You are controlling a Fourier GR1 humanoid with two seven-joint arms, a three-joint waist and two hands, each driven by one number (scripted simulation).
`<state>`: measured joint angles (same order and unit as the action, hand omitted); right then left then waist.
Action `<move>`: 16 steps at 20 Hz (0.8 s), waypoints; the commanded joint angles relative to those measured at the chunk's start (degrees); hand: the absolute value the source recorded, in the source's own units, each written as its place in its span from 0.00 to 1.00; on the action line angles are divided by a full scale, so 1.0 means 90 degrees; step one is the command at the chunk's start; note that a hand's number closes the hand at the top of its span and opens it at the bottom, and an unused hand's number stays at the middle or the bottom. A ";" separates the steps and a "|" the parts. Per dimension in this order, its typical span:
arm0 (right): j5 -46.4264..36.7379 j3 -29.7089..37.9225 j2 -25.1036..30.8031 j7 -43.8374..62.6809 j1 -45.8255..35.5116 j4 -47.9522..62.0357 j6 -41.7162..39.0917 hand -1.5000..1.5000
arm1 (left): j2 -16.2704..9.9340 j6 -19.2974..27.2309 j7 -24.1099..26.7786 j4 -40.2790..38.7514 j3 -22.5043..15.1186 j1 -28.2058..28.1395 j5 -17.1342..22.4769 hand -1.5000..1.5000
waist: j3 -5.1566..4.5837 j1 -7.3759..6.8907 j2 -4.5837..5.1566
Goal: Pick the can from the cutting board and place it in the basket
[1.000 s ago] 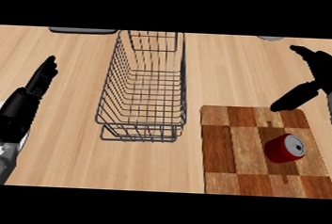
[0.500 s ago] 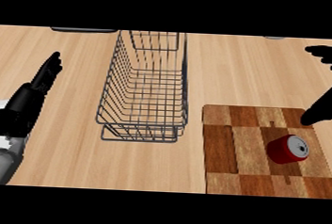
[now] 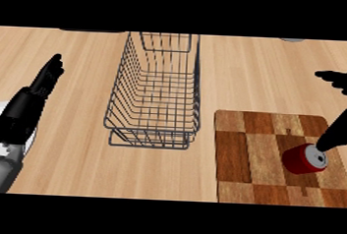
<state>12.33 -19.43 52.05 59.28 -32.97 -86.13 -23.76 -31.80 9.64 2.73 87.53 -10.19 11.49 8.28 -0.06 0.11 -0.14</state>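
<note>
A red can [image 3: 303, 159] stands upright on the checkered wooden cutting board [image 3: 250, 161] at the lower right. My right hand [image 3: 342, 125] hangs over the board's right edge, open, with one straight finger reaching down to the can's silver end and others spread toward the upper right. The wire basket [image 3: 157, 91] stands in the middle of the counter, to the left of the board. At the left edge my left hand [image 3: 33, 95] rests open, fingers pointing up.
Along the counter's far edge a dark object [image 3: 93, 31] and a grey one [image 3: 292, 39] are partly in view. Bare wooden counter lies between the basket and my left hand.
My right hand has moved down and toward the can, its finger now at the can's end. The left hand has shifted slightly. The can and basket have not moved.
</note>
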 commanded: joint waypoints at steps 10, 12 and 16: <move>-0.0310 -0.0164 -0.0076 0.0456 0.1010 -0.0132 -0.0278 0.00 | 0.0026 -0.0557 0.0007 0.0000 0.0483 -0.0004 0.0012 0.50 | 0.0003 -0.0005 0.0009; -0.0759 -0.0214 -0.0308 0.0167 0.1346 -0.0151 0.0004 0.00 | 0.0376 -0.0335 0.0053 -0.0139 0.0302 -0.0036 -0.0312 0.50 | 0.0005 0.0008 0.0012; -0.1151 -0.0129 -0.0680 0.0144 0.1222 0.0111 -0.0052 0.00 | 0.0402 -0.0446 -0.0155 -0.0032 0.0543 0.0022 -0.0363 0.50 | 0.0005 -0.0030 0.0016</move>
<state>5.50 -20.85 49.20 56.84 -22.62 -85.96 -23.84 -28.82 6.90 0.91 87.69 -7.18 12.19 5.19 -0.02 0.01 -0.04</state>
